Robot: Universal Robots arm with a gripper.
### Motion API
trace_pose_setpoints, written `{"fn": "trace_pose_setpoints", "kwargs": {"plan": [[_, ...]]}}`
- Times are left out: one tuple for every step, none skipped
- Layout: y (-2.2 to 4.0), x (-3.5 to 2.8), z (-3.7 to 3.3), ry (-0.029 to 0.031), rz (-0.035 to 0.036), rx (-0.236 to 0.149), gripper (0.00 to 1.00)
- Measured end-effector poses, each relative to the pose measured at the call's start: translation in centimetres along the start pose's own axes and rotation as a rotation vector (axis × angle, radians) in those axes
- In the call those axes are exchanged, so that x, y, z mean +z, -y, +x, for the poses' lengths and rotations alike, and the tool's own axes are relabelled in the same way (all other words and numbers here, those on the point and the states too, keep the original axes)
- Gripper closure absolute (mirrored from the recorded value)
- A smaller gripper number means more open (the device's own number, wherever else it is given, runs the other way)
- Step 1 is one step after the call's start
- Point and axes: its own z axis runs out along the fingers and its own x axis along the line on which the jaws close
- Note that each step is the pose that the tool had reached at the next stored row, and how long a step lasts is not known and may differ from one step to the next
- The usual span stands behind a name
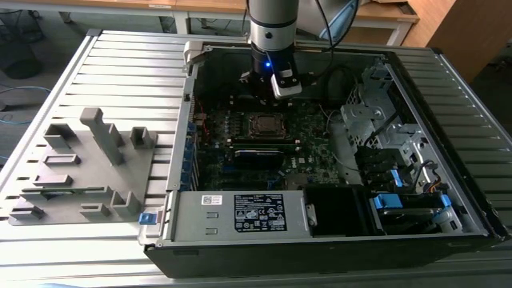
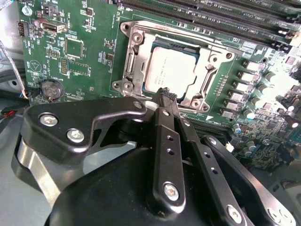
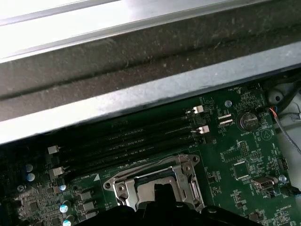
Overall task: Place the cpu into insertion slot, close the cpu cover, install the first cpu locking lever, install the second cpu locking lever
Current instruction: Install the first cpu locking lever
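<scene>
Above cpu (image 2: pixel 170 71) (seated under cpu cover (image 2: pixel 199 79)): pincer (image 2: pixel 165 96) fingers together, holding nothing.

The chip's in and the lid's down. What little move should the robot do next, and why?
Probably ease the gripper down onto a lever beside the cover: the cpu already sits under the closed cover, and the shut jaws hover at its edge, holding nothing.

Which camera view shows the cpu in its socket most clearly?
The second wrist view: the cpu lies flat in the insertion slot, its silver top showing through the window of the cpu cover, just beyond the gripper. The exterior view shows the socket as a small square; the first wrist view shows part of the frame, the chip partly hidden by the gripper.
</scene>
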Motion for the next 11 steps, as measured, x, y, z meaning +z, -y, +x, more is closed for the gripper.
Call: {"fn": "trace_pose_setpoints", "kwargs": {"plan": [[0.0,0.0,0.0,0.0,0.0,0.0,0.89],[0.01,0.0,0.0,0.0,-0.0001,0.0,0.89],[0.0,0.0,0.0,0.0,-0.0001,0.0,0.89],[0.01,0.0,0.0,0.0,-0.0001,0.0,0.89],[0.01,0.0,0.0,0.0001,0.0003,0.0,0.89],[0.01,0.0,0.0,0.0002,0.0009,-0.002,0.89],[0.01,0.0,0.0,0.0001,0.0012,-0.01,0.89],[0.01,0.0,0.0,-0.0004,0.001,-0.018,0.89],[0.01,0.0,0.0,-0.0012,0.0002,-0.03,0.89],[0.0,0.01,0.0,-0.0019,-0.0009,-0.042,0.89],[0.01,0.01,0.0,-0.0027,-0.0019,-0.054,0.89]]}}
